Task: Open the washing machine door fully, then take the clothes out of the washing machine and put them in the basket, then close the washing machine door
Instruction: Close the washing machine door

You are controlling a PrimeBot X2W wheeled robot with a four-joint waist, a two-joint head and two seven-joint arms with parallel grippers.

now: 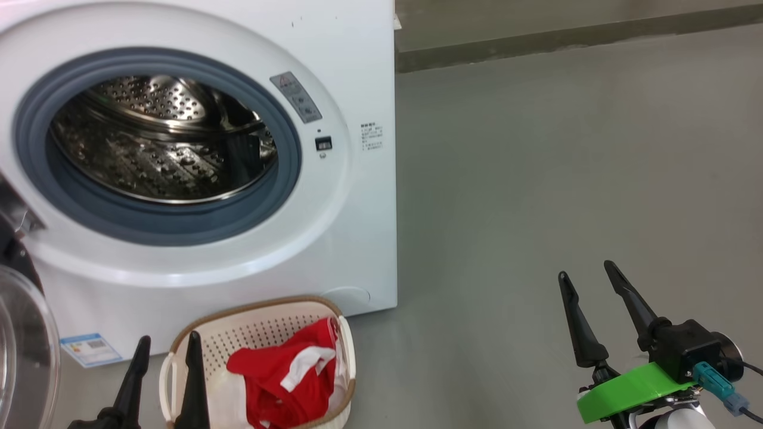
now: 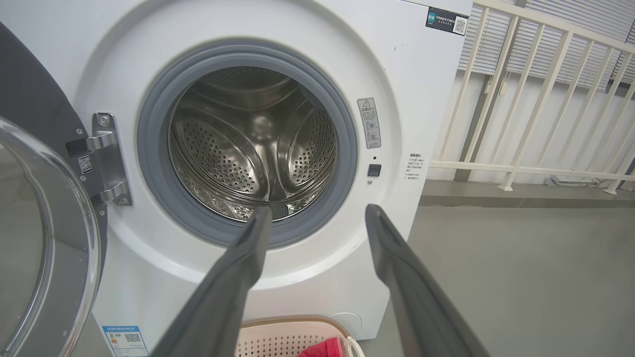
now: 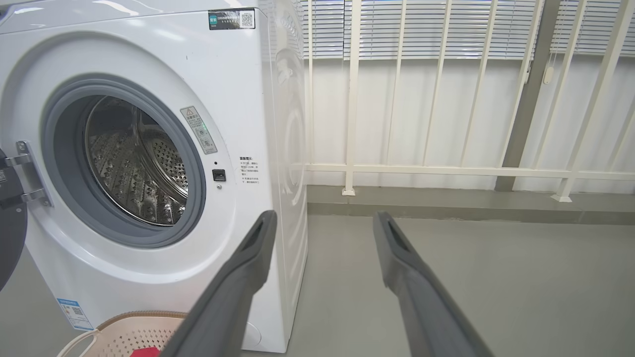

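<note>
Left gripper (image 2: pixel 318 210): nearest the camera, low at the left of the head view. Its two dark fingers are spread apart and hold nothing. They point at the lower edge of the washer's opening.
Right gripper (image 1: pixel 586 269): low at the right, over bare grey floor (image 1: pixel 566 149). Its fingers are spread wide with nothing between them, well apart from the washing machine.
Basket (image 1: pixel 262 305): on the floor just in front of the machine, below the opening and beside the left gripper.
Clothes (image 1: pixel 280 369): a red garment with white trim lies bunched inside the basket. There may be white cloth under it, though the frame edge cuts that part off.
Washing machine (image 1: pixel 357 71): white front-loader with a grey rubber ring (image 1: pixel 179 229) around the steel drum (image 1: pixel 167 143).
Door (image 2: pixel 44 238): swung open to the left on its metal hinge (image 2: pixel 106 158), with the glass bowl facing outward.
Blue label (image 1: pixel 89 348): low on the machine's front, left of the basket.
Railing (image 3: pixel 446 171): cream bars behind the machine, to its right.
</note>
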